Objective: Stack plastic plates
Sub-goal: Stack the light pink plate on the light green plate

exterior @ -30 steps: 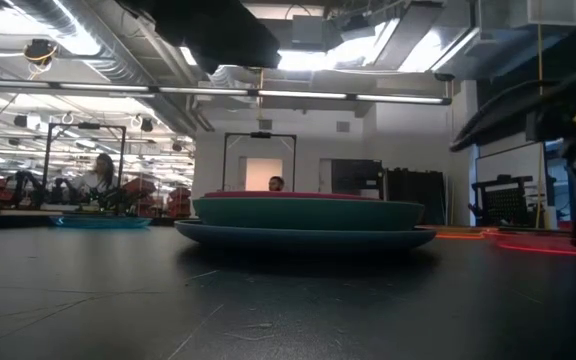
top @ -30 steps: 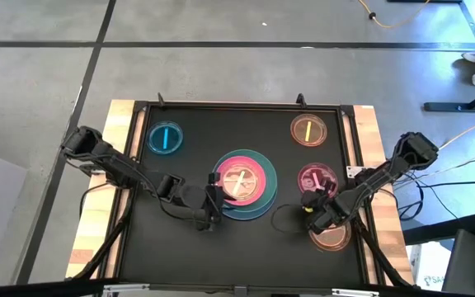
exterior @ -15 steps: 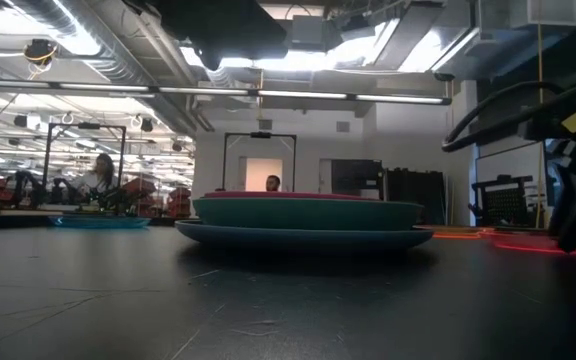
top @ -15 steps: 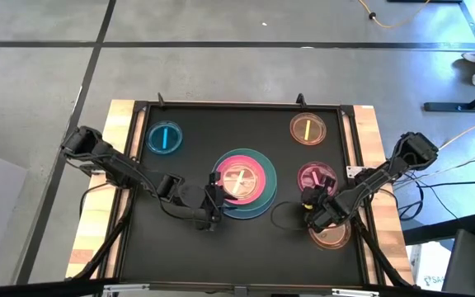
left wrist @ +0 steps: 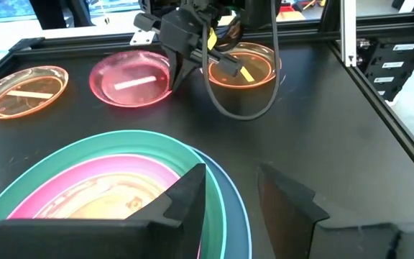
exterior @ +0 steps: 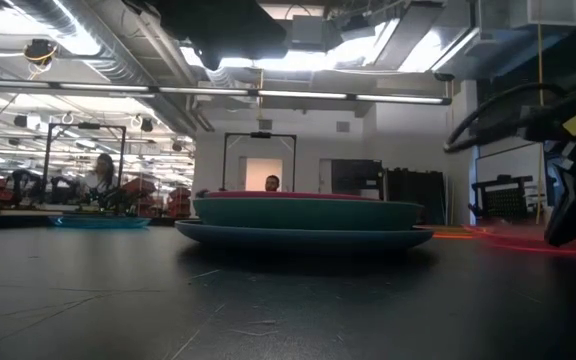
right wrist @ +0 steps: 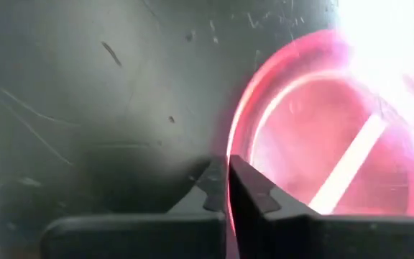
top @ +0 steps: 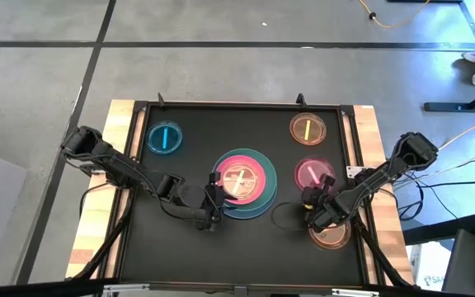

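Right wrist view shows the right gripper (right wrist: pixel 227 188) pinched on the magenta dish (right wrist: pixel 322 144) rim beside the big stack (top: pixel 243 183); that thin grip could slip.

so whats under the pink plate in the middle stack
A teal plate, then a light blue plate on the table. Anything beneath is covered.

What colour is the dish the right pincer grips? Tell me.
Translucent magenta dish, its rim pinched by the right pincer; clearest in the left wrist view.
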